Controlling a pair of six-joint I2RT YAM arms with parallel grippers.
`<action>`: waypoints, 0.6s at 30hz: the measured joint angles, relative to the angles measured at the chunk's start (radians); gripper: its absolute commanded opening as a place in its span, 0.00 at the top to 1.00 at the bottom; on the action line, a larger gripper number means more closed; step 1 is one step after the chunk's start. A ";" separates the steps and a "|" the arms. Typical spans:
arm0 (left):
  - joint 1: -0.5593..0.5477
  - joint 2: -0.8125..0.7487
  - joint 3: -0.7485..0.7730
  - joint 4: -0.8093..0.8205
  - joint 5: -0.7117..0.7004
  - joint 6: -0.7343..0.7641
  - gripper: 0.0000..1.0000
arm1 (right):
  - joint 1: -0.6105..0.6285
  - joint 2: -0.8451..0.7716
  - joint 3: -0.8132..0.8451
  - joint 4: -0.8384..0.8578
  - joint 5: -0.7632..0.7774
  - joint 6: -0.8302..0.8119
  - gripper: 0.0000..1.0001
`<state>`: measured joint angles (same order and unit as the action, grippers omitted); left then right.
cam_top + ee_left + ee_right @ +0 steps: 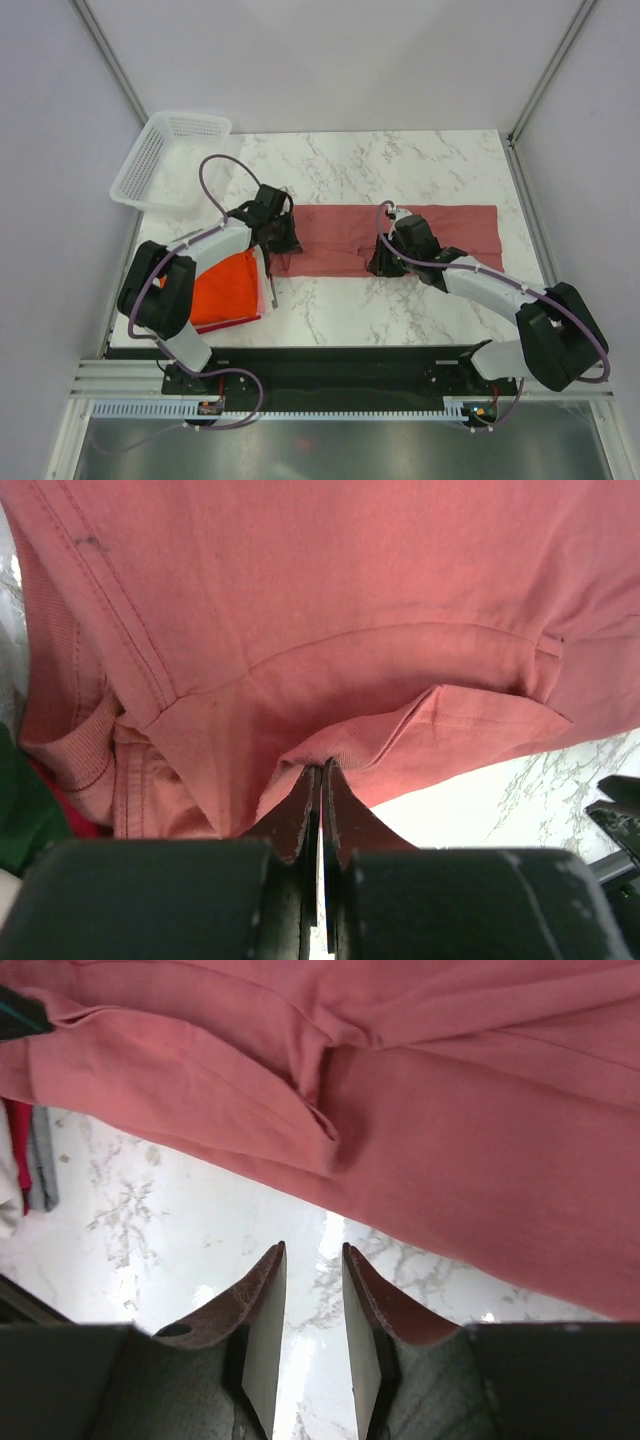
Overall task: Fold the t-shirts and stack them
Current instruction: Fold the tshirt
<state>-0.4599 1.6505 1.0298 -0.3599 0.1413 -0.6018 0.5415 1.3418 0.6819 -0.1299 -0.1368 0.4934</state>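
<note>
**Left pincer clamped on the tee, right pincer empty at its near edge**

My left pincer (278, 240) is closed tight on the pinkish-red t-shirt (440, 225). On the left wrist view, a small fold of the hem is nipped between the tips (320, 770), and the rest of the cloth (350, 600) spreads out ahead of them.

From that pincer the shirt runs as a long flat strip across the marble table (400, 160), past my right pincer (385, 262).

The right pincer (313, 1250) stands narrowly parted and holds nothing. I see bare table between its jaws, and the shirt's near edge (480, 1160) lies just beyond the tips.

The folded t-shirts (222, 288), orange-red on top, sit just behind the left pincer, under that arm. A white basket (165, 160) is well off to its far left.
</note>
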 measured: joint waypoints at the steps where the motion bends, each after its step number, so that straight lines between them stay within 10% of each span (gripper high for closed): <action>1: 0.000 0.002 0.003 0.000 -0.002 0.001 0.98 | 0.000 0.009 0.001 0.015 -0.016 0.004 0.66; 18: 0.001 0.018 0.013 0.021 -0.036 0.016 0.89 | 0.000 0.315 0.121 0.147 -0.135 0.072 0.75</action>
<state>-0.4591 1.6688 1.0428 -0.3389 0.1051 -0.5861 0.5415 1.6569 0.8028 0.0174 -0.2722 0.5655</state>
